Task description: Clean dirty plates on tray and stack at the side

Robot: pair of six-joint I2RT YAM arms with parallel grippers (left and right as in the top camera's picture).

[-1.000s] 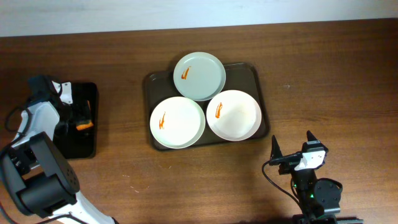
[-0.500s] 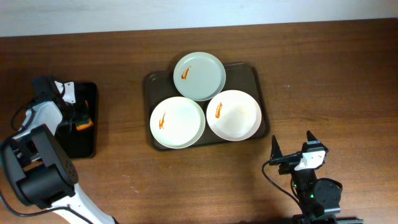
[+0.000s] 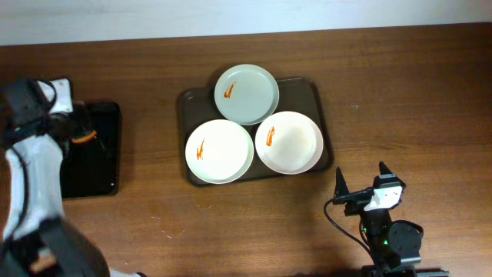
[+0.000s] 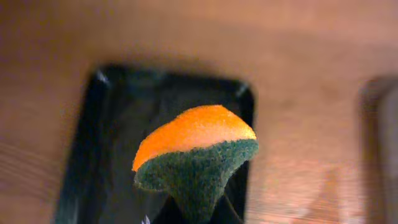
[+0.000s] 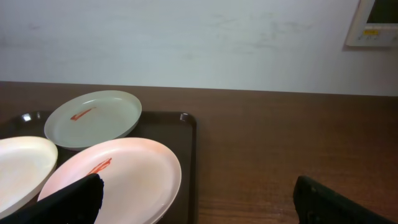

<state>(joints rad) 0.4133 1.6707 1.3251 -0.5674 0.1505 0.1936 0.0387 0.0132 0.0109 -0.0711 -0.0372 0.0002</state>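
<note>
Three plates lie on the dark brown tray [image 3: 314,96]: a pale green plate [image 3: 246,94] at the back, a white plate [image 3: 219,151] front left and a second white plate [image 3: 289,142] front right, each with a small orange smear. My left gripper [image 3: 81,137] is shut on an orange and green sponge [image 4: 196,149], held above the small black tray [image 3: 96,165]. In the left wrist view the sponge hides the left gripper [image 4: 199,214] almost entirely. My right gripper [image 3: 360,178] stands open near the table's front edge, right of the plates, with nothing between its fingers.
The glossy black tray [image 4: 112,124] sits at the table's left side, below the sponge. In the right wrist view the green plate [image 5: 93,118] and a white plate [image 5: 130,174] lie ahead to the left of the right gripper [image 5: 198,180]. A white wall rises behind the table.
My left gripper has shut on the sponge and lifted it off the black tray, with the arm rising toward the camera. The right arm has not moved.
</note>
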